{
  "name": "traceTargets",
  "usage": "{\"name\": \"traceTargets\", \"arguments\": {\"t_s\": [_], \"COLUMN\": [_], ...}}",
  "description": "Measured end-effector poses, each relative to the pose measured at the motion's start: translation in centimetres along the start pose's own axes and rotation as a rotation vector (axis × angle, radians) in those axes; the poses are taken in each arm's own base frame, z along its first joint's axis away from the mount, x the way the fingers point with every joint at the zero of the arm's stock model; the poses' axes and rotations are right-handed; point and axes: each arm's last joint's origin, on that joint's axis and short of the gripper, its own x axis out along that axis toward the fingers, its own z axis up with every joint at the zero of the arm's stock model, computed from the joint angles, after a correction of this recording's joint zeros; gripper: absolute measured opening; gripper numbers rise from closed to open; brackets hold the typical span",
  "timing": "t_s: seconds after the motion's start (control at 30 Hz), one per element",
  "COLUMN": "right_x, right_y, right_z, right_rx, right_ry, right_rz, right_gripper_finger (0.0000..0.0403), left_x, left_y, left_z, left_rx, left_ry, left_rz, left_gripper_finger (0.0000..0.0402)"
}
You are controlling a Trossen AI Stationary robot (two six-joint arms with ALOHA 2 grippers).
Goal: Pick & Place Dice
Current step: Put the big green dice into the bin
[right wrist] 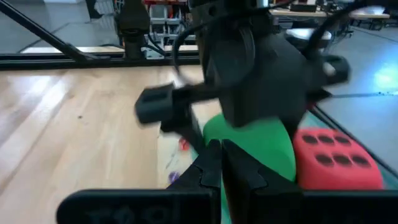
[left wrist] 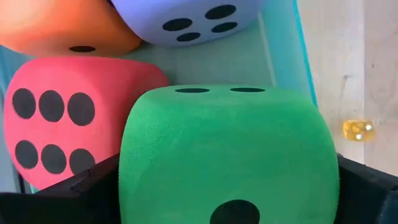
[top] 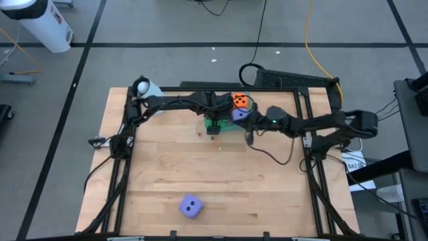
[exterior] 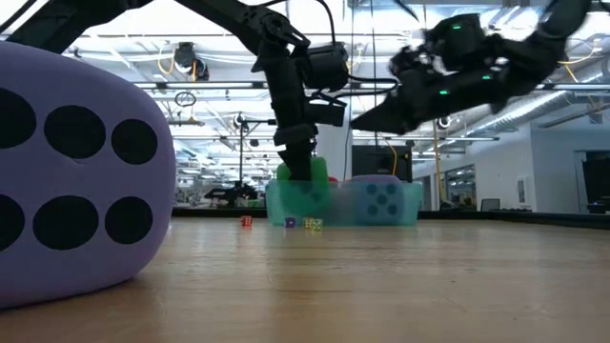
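Observation:
A green die (left wrist: 227, 149) sits in the translucent green tray (left wrist: 283, 56) beside a red die (left wrist: 62, 124), an orange die (left wrist: 62, 25) and a purple-blue die (left wrist: 186, 18). My left gripper (top: 214, 126) stands open above the tray and points steeply down, one finger on each side of the green die. Above the right part of the tray, my right gripper (right wrist: 224, 171) hangs shut, nearly level and aimed at the left gripper. A second purple-blue die (top: 190, 206) lies on the table near its front edge. My left gripper comes at the green die from above with a finger (left wrist: 93, 186) beside each of two opposite sides (left wrist: 134, 180). I cannot tell whether the fingers touch it. The die sits among the other dice in the tray.
A few tiny dice (exterior: 313, 225) lie on the wood just in front of the tray; one yellow one (left wrist: 359, 129) shows beside the tray wall. A black frame (top: 304, 144) borders the table, and cables trail behind it.

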Motion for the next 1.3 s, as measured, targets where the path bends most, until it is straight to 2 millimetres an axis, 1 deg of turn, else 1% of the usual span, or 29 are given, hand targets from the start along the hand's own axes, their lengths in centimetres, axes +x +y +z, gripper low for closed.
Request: {"name": "traceTargets", "arguments": {"t_s": [0.13,0.23,0.4,0.57,0.73,0.9,1.03,1.3], "right_x": [2.9,4.8,6.4,6.4,6.2,6.2,6.2,6.0], "right_y": [-0.6,-1.0,-1.5,-1.9,-2.7,-2.9,-2.9,-3.1], "right_z": [0.2,-0.1,-1.1,-1.1,-0.9,-0.6,-0.7,-1.4], "right_rx": [-0.03,-0.027,-0.021,-0.023,-0.036,-0.049,-0.043,-0.024], "right_ry": [0.032,0.055,0.082,0.073,0.064,0.027,0.034,0.105], "right_rz": [-0.004,-0.008,-0.013,-0.027,-0.027,0.01,0.043,0.048], "right_gripper_finger": [0.0004,0.0004,0.0004,0.0004,0.0004,0.0004,0.0004,0.0004], "left_x": [0.0,-0.1,-0.1,-0.3,-2.5,-4.1,-4.2,-4.3], "left_y": [0.0,0.0,-0.1,-0.1,-0.5,-0.6,-0.6,-0.6], "left_z": [0.0,0.0,0.1,0.0,0.3,0.7,0.8,0.8], "left_rx": [-0.022,-0.026,-0.024,-0.008,0.04,0.047,0.04,0.041], "left_ry": [0.007,0.005,0.012,0.022,-0.028,-0.122,-0.145,-0.15], "left_rz": [0.013,0.019,0.036,0.049,0.062,0.001,-0.043,-0.036], "left_gripper_finger": [0.04,0.04,0.04,0.04,0.04,0.04,0.04,0.04]}}
